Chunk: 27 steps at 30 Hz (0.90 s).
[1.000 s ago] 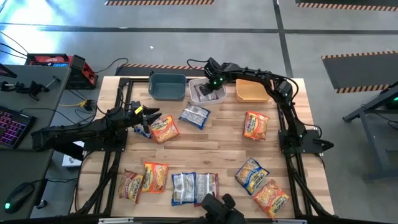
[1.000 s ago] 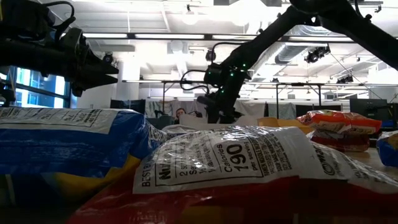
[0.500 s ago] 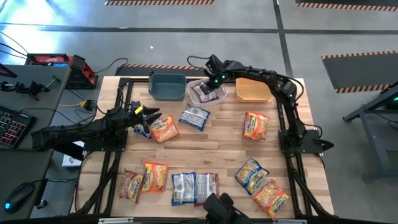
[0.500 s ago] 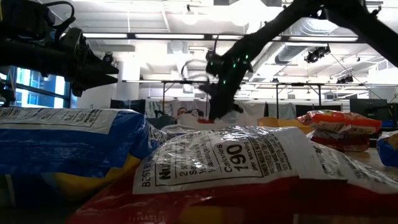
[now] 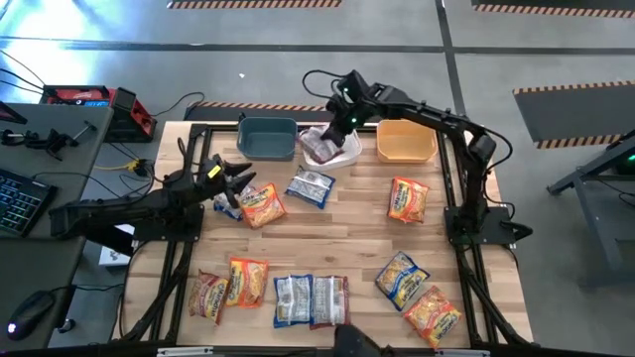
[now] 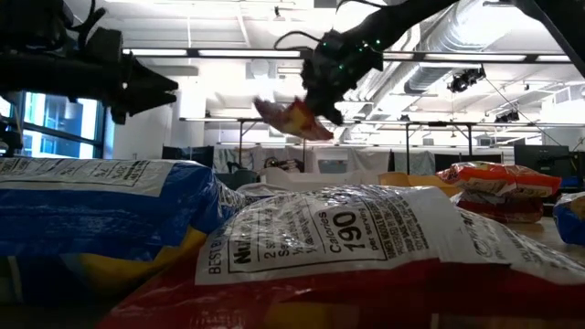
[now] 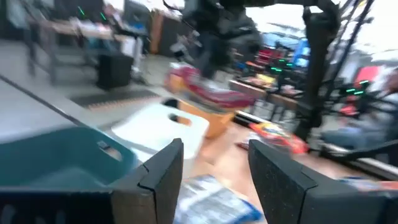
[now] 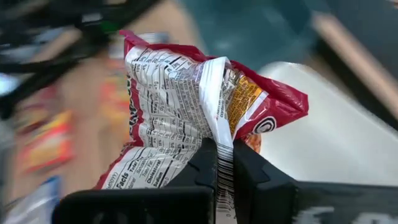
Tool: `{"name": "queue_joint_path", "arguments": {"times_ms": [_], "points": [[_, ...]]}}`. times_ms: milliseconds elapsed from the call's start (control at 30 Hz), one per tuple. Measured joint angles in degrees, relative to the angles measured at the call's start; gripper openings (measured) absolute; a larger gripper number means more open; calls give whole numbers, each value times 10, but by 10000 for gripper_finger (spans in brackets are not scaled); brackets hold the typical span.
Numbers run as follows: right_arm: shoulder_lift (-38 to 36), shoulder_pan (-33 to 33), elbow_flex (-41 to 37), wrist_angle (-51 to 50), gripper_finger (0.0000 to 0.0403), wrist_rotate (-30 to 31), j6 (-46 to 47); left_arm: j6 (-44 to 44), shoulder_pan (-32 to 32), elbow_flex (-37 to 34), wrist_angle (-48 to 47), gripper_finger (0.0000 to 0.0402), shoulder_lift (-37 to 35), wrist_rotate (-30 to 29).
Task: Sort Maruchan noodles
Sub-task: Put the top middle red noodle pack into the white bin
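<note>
My right gripper (image 5: 340, 125) is shut on a white-maroon ramen packet (image 5: 321, 146) and holds it in the air above the white bin (image 5: 350, 155) at the table's far edge; the low view shows the packet (image 6: 294, 119) hanging under the gripper (image 6: 320, 99). My left gripper (image 5: 241, 179) is open and hovers over the left part of the table, beside an orange-red packet (image 5: 262, 205) and a blue one (image 5: 229, 204); it touches nothing. A white-blue packet (image 5: 311, 185) lies flat mid-table. My right gripper (image 8: 224, 158) pinches the packet's back seam (image 8: 217, 127) between its two fingers, which come from above. The packet (image 8: 177, 93) is lifted clear of the bin and hangs crumpled below the fingers, nutrition side toward the wrist camera.
A dark-blue bin (image 5: 267, 138) and an orange bin (image 5: 405, 145) flank the white one. Orange-red packets lie at right (image 5: 408, 199), (image 5: 401, 279), (image 5: 432, 315) and near left (image 5: 208, 296), (image 5: 248, 281); two white ones (image 5: 294, 300), (image 5: 328, 300) lie at the near edge.
My right gripper has shut and risen out of the white bin, and the white-maroon packet has come up with it, from lying in the bin to hanging clear above it. My left gripper has risen slightly.
</note>
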Motion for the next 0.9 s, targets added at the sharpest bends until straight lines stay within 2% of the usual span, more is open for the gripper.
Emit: {"name": "queue_joint_path", "arguments": {"times_ms": [133,300,400,567,767,900], "points": [[7,30,0,45,0,-82,-35,68,0,15,28,200,35,-32],[6,69,0,81,0,-195,-62,184,0,69,32,233,93,-17],[6,82,0,75,0,-228,-78,263,0,114,31,242,130,38],[6,94,0,67,0,-277,-101,357,-1,197,10,243,200,165],[6,98,0,58,0,-285,-101,407,-1,302,-77,243,315,206],[6,97,0,32,0,-285,-120,412,-1,347,-103,243,384,250]]}}
